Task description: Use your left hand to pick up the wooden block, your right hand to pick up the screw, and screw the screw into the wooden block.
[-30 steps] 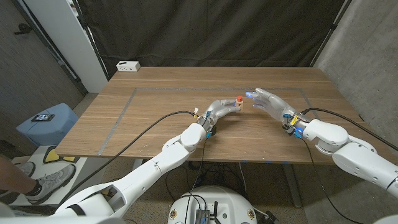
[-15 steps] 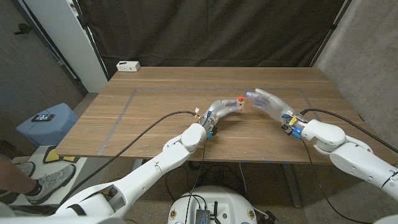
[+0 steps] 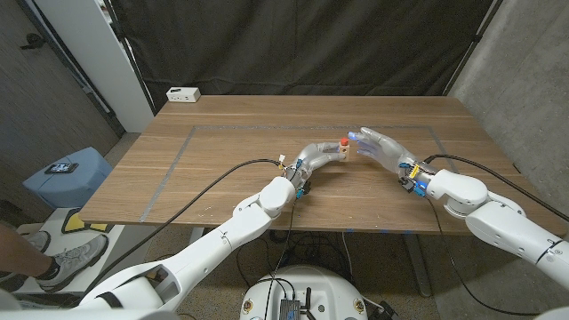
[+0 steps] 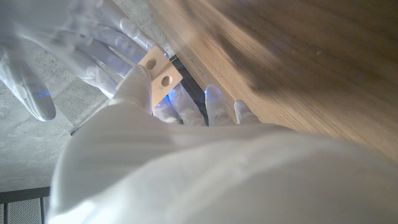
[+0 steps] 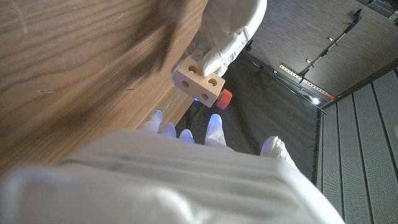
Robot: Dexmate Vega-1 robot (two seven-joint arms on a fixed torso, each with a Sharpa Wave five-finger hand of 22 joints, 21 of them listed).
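We see a wooden table [image 3: 222,147] with a faint rectangular outline marked on its top. A white box [image 3: 184,93] lies at its far left corner. A black cable [image 3: 218,174] trails across its near left part.

Pale holed wooden block [image 5: 199,80], red-headed screw [image 5: 224,97] attached.

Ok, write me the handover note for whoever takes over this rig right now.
Left robot hand: holds the wooden block off the table.
Right robot hand: fingers spread, close beside the block, holding nothing that I can see.
Screw: its red head sticks out of the block, seen in the right wrist view.
Done: block picked up, screw in the block.
Left: whether it is fully tightened cannot be told; check that.
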